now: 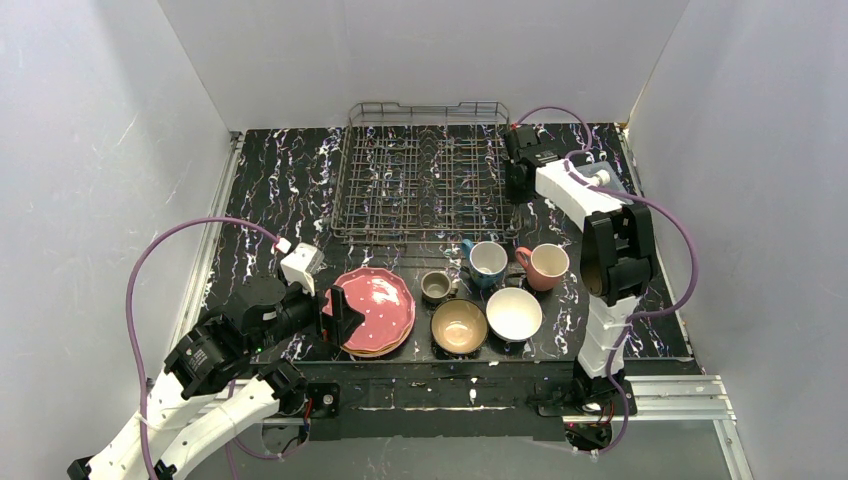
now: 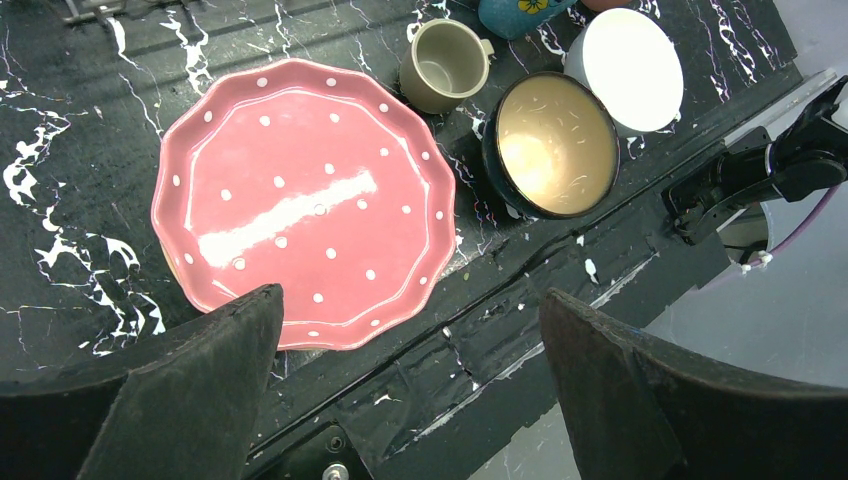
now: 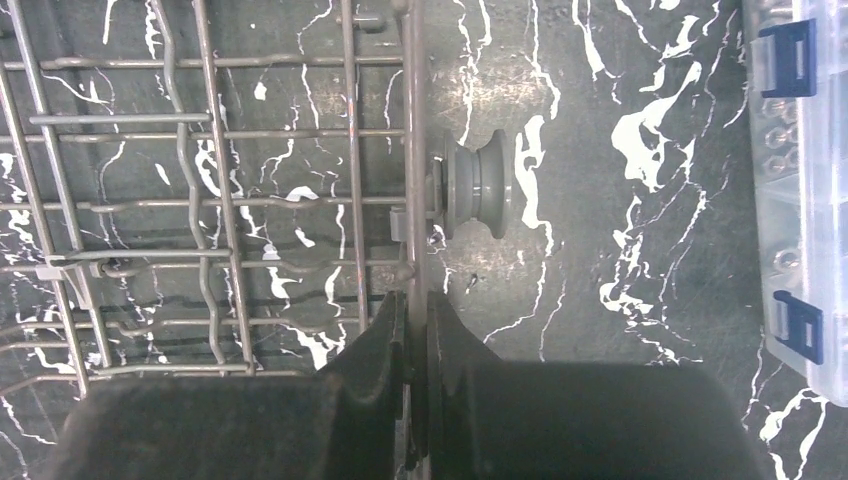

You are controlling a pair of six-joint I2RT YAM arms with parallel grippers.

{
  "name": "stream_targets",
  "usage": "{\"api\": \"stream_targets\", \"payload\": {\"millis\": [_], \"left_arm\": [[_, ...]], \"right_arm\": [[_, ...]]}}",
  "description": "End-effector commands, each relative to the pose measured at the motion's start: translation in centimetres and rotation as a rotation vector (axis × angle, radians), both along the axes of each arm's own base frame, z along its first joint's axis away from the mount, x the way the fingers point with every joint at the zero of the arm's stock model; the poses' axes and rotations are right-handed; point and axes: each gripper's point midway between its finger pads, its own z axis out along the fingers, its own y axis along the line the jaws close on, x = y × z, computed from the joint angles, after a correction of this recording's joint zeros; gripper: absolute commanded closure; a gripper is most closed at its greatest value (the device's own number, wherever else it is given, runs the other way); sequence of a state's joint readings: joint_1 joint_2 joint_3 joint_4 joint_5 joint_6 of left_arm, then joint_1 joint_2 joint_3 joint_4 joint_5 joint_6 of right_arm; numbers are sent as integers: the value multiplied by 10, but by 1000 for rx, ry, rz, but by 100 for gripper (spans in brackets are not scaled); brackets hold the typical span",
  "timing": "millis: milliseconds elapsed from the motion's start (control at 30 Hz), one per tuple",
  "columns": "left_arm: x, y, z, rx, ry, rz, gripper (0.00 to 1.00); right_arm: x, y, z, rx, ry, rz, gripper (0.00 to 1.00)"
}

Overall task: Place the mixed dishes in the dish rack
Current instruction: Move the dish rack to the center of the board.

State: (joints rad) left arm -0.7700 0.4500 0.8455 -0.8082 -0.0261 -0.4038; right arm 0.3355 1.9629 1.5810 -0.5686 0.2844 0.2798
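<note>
At the near edge, the left gripper, fingers spread wide, hovers over a pink dotted scalloped plate, the stack beneath it mostly hidden. Bowls and mugs sit just beside it. Farther back, the right gripper pinches the right rim wire of the grey wire dish rack.

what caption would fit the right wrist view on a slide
The right hand clamped on the dish rack side wire, beside its grey roller.

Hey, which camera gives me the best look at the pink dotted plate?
The left wrist view: the pink dotted plate fills much of the frame, dots and scalloped rim clear. The top external view shows it small, atop other plates. The right wrist view does not show it.
</note>
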Motion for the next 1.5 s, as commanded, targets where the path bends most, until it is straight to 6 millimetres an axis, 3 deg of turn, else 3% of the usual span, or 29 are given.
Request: {"api": "stream_targets", "payload": {"millis": [0,167,700,1267,1467], "left_arm": [[1,1,-2,9,-8,5,1],[1,2,-2,6,-10,6,1],[1,2,-1,1,-15,4,1],[1,3,0,-2,-19,7,1],[1,3,0,-1,-19,7,1]], "right_arm": [[13,-21,43,-28,-135,-3,99],[10,-23,43,-42,-125,52,99],[-14,2,24,77,-81,198,99],[-20,58,30,81,-107,397,99],[-30,61,33,63,-123,433,99]]}}
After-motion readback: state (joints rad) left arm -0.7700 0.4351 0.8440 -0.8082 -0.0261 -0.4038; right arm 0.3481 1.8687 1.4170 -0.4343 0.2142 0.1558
